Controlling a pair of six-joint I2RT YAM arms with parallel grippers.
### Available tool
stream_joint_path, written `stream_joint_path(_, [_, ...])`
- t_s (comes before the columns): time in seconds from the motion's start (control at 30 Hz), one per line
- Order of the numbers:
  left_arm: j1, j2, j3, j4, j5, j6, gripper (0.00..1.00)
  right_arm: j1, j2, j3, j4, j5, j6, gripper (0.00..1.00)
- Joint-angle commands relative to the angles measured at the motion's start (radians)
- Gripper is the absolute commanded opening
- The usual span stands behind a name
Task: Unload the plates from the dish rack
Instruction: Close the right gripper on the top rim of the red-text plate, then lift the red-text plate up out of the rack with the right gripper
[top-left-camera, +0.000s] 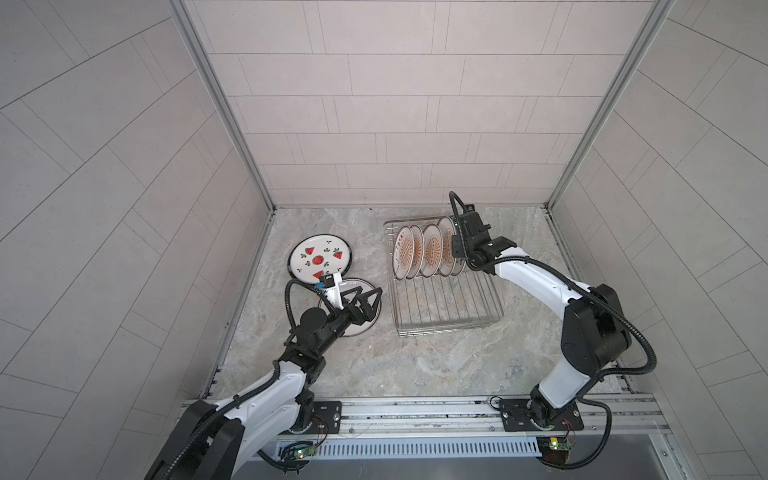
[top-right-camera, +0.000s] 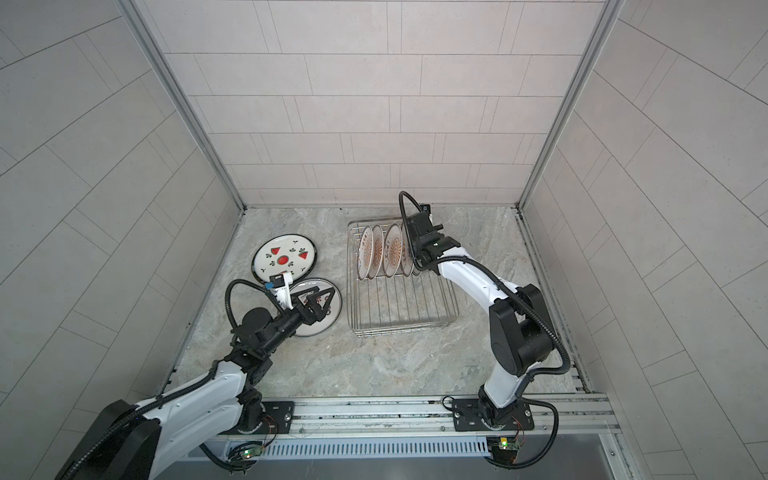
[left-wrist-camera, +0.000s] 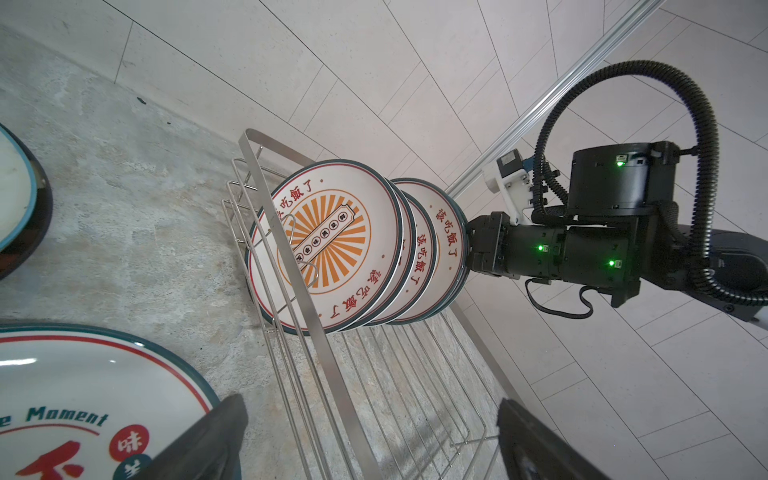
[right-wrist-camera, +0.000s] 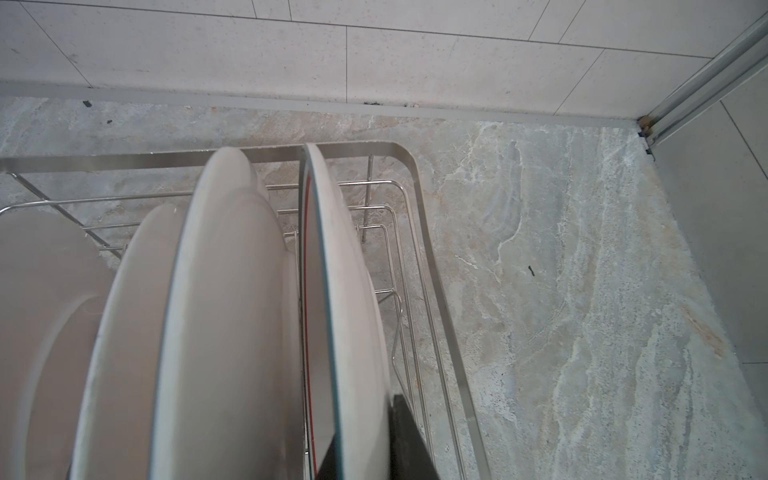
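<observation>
The silver wire dish rack (top-left-camera: 451, 329) stands right of centre, with several orange sunburst plates (top-left-camera: 430, 251) upright at its far end. My right gripper (right-wrist-camera: 361, 432) is shut on the rim of the rightmost plate (right-wrist-camera: 353, 291), one dark finger on each face; the left wrist view shows this gripper (left-wrist-camera: 471, 245) at that plate's edge. My left gripper (top-left-camera: 365, 297) hangs open and empty over a plate with red characters (top-left-camera: 357, 328) lying flat on the table left of the rack. A watermelon plate (top-left-camera: 318, 259) lies flat behind it.
Tiled walls close in the marble table (top-left-camera: 415, 365) at the back and both sides. The near half of the rack (left-wrist-camera: 415, 395) holds only bare wires. A metal rail (top-left-camera: 415, 409) with the arm bases runs along the front edge.
</observation>
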Motion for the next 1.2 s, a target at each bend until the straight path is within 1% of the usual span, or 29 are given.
stream_joint_path(0.0, [-0.004, -0.007, 0.022, 0.005, -0.025, -0.009, 1.00, 0.005, -0.004, 0.001, 0.024, -0.003, -0.010, 0.14])
stream_joint_path(0.1, [-0.003, -0.012, 0.019, 0.003, -0.032, -0.009, 1.00, 0.010, -0.005, 0.003, 0.026, 0.013, -0.015, 0.13])
stream_joint_path(0.27, [-0.005, -0.030, 0.018, -0.016, -0.043, -0.009, 1.00, 0.031, -0.017, 0.021, 0.005, 0.110, -0.035, 0.12])
stream_joint_path(0.33, [-0.004, -0.037, 0.017, -0.028, -0.054, -0.009, 1.00, 0.033, -0.023, 0.022, 0.000, 0.130, -0.037, 0.10])
stream_joint_path(0.6, [-0.004, -0.069, 0.013, -0.056, -0.072, -0.009, 1.00, 0.040, -0.049, 0.031, 0.000, 0.129, -0.051, 0.10])
stream_joint_path(0.7, [-0.004, -0.077, 0.010, -0.060, -0.076, -0.010, 1.00, 0.045, -0.068, 0.037, -0.007, 0.148, -0.055, 0.10])
stream_joint_path(0.87, [-0.005, -0.086, 0.008, -0.068, -0.080, -0.010, 1.00, 0.053, -0.122, 0.025, -0.016, 0.195, -0.063, 0.10])
stream_joint_path(1.17, [-0.004, -0.086, 0.010, -0.067, -0.072, -0.009, 1.00, 0.059, -0.231, -0.031, -0.029, 0.216, -0.063, 0.10])
